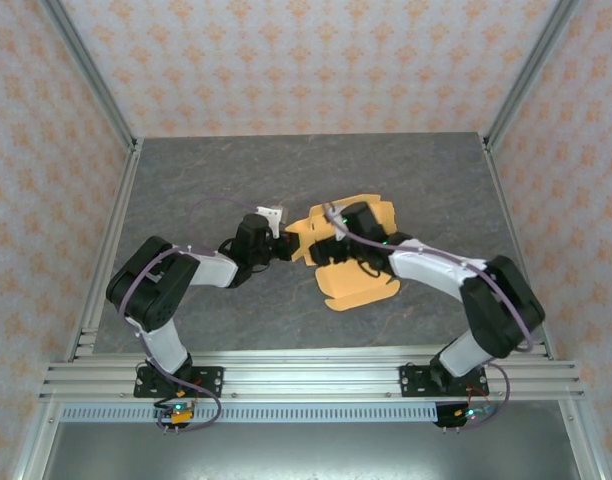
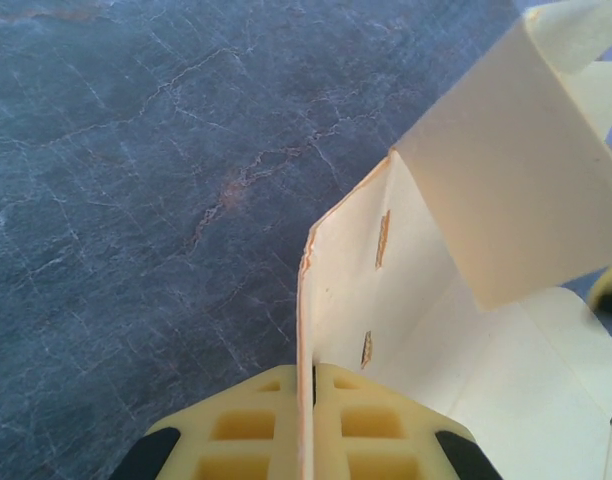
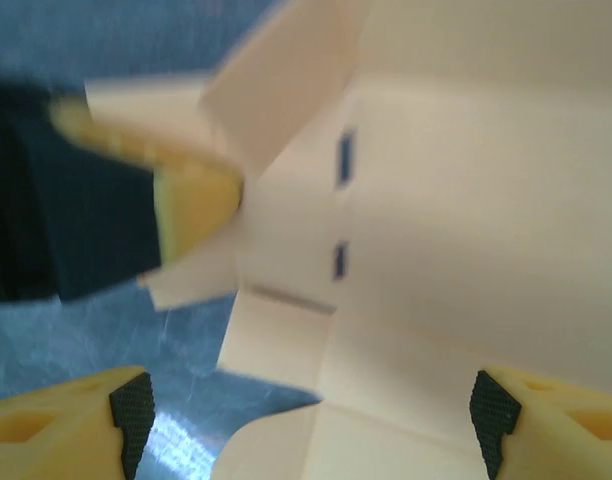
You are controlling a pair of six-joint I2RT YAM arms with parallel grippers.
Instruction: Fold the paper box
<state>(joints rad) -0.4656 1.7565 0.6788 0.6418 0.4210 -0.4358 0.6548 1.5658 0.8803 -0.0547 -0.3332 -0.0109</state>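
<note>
Pinching paper box: thin, slotted cardboard.

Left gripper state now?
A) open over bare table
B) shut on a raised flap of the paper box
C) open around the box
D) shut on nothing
B: the left gripper is closed, with the edge of an upright flap of the paper box pinched in it.

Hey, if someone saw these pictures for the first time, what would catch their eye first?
The orange-tan paper box, a half-folded sheet with flaps sticking up, stands out at the middle of the dark grey table. The left gripper is shut on one upright flap at its left side, while the right gripper hangs open over its flat panel.
</note>
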